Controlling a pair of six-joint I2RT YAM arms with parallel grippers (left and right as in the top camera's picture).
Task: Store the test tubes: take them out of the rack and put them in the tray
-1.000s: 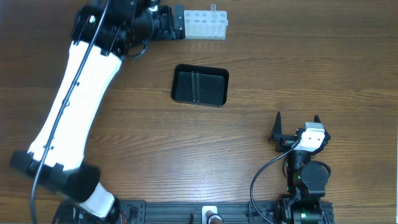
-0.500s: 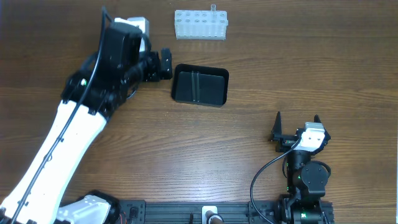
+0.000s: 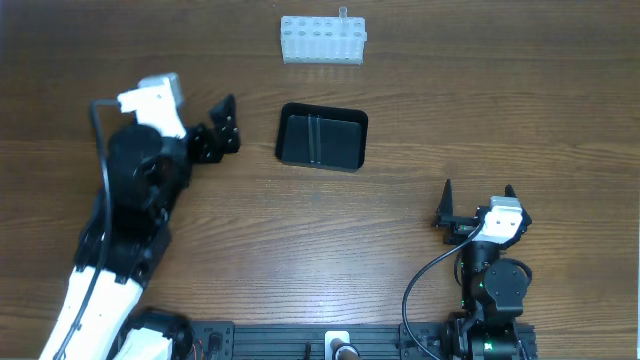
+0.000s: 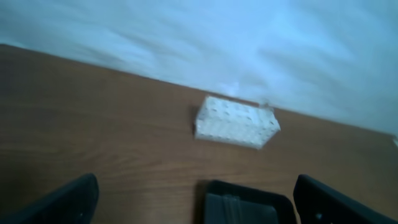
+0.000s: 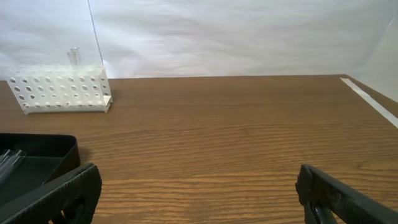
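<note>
With both arms' jaws gaping empty, the left arm (image 3: 150,170) is hovering near the tray (image 3: 345,142), drawing back from the rack (image 3: 322,42) at the bench's far edge.

The white rack (image 4: 236,122) stood on the brown table (image 4: 93,137), close to the white sheet (image 4: 186,31) behind it. The black tray (image 4: 245,202) lay on the near side of the rack, a little way off. The left gripper (image 4: 196,186) was nearer still, its two dark fingers (image 4: 62,202) spread wide, with the tray between them.
</note>
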